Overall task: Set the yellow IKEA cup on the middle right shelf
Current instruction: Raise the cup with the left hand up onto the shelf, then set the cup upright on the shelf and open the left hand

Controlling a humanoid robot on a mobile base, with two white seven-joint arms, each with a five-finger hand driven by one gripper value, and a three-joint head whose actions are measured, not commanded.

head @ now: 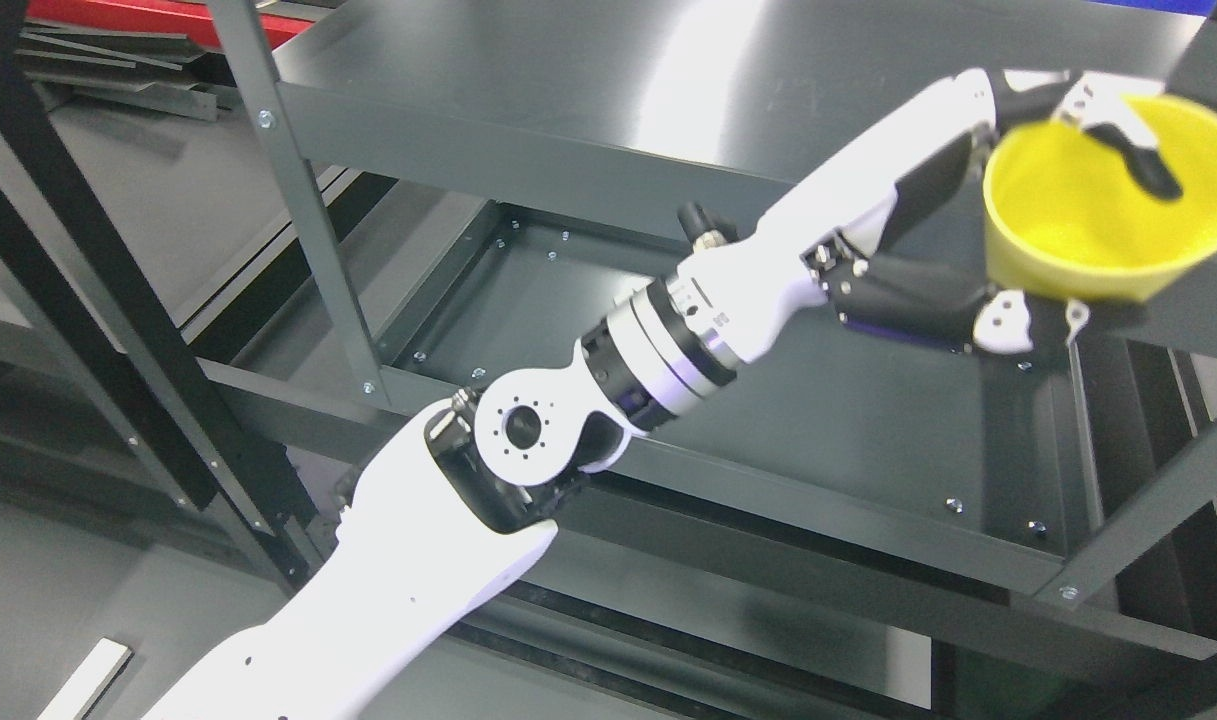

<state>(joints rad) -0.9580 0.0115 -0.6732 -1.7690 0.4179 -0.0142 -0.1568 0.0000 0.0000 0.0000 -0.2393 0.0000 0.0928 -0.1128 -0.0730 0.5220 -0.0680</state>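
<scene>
At the far end of my outstretched arm, my left hand is closed around the yellow IKEA cup: one finger hooks over the rim into the mouth, the others wrap the wall from outside and below. I hold the cup tilted, mouth turned toward my head camera, and its inside looks bare, with nothing in it. It hangs in the air just off the front right corner of the grey shelf board beside my hand, not resting on anything. Below my wrist lies a lower shelf tray, also holding nothing I can see. I judge this to be the carrying step, with the placing not yet done. Next I would need to level the cup, bring it over the right part of the board, set its base down and only then loosen my fingers.
</scene>
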